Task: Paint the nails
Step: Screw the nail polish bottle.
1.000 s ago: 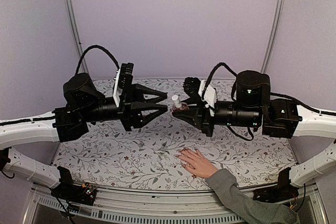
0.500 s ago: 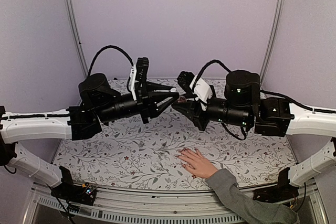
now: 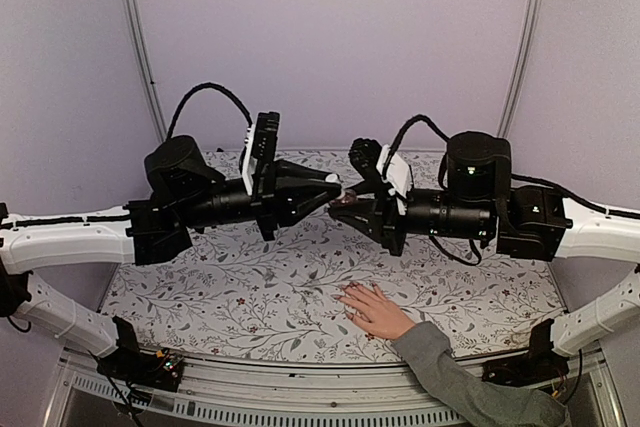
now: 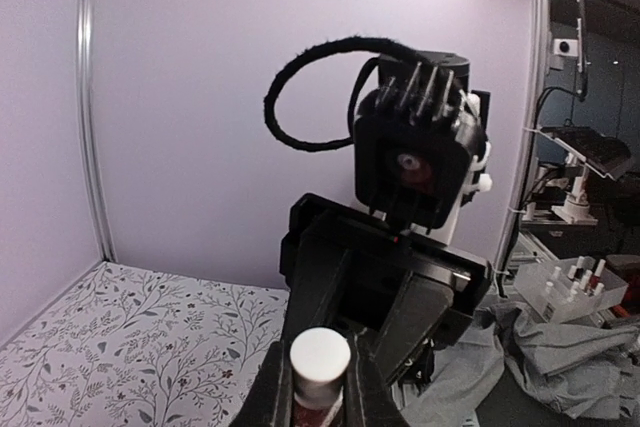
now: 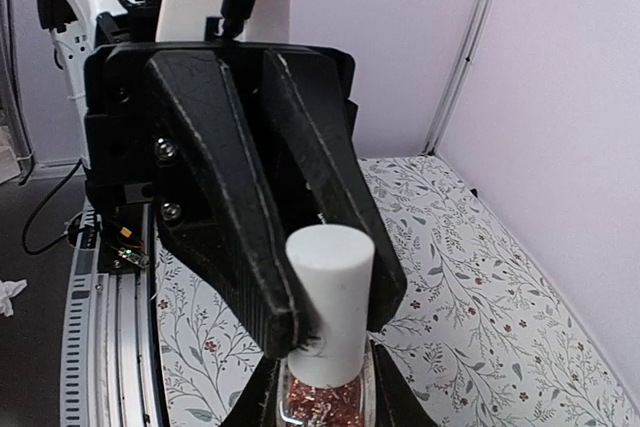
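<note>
Looking across the floral surface from above, I have the left arm and the right arm reaching in from either side and meeting in mid-air over its far half. Nearer the bases, a person's hand in a grey sleeve lies flat, well apart from where the arms meet.

My right hand is clamped on the body of a polish bottle filled with coppery glitter. My left hand is closed tight on its white cap, one finger on each side.

I judge the step in hand to be unscrewing that cap. To do it well I would hold the right arm rigid and turn only the left wrist about the cap's own axis. I would keep both hands in line so the thread does not bind, then draw the cap straight off. The neck should stay raised so nothing runs out over the surface.

The bottle's long axis runs roughly upright between the two hands, cap end up.

The nails sit at the person's fingertips, low on the surface. The fingers point leftward and slightly away from the bases, their long axis running up from the sleeve. The nails themselves are too small to make out singly.
</note>
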Robot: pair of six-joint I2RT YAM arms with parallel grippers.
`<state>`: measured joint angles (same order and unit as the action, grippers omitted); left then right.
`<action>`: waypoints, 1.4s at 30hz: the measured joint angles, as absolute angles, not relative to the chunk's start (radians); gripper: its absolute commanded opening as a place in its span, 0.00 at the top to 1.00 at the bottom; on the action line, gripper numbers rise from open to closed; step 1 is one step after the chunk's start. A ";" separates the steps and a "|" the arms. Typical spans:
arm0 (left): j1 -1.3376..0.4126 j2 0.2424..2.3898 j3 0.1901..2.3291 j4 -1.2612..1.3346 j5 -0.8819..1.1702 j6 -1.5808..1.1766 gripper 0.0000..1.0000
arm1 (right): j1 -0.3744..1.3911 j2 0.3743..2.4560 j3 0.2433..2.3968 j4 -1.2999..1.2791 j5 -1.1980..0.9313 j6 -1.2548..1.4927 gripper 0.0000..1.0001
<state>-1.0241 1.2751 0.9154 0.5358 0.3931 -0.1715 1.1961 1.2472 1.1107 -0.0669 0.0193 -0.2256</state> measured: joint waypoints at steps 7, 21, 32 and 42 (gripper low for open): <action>-1.016 1.267 0.915 0.550 0.595 -0.138 1.00 | 1.189 1.211 1.092 -0.075 -0.208 -0.229 1.00; -1.029 1.347 0.987 0.585 0.964 -0.098 1.00 | 1.180 1.208 1.087 -0.092 -0.590 -0.238 1.00; -1.040 1.449 1.086 0.561 1.187 -0.079 1.00 | 1.171 1.250 1.092 -0.081 -0.796 -0.251 1.00; -0.956 1.306 0.967 0.495 1.050 -0.100 0.56 | 1.193 1.213 1.092 -0.053 -0.749 -0.290 1.00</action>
<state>-0.9562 1.3056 0.9668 0.4950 1.0500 -0.0998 1.1931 1.2129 1.0920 -0.0532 -0.7490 -0.2905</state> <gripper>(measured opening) 0.346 0.208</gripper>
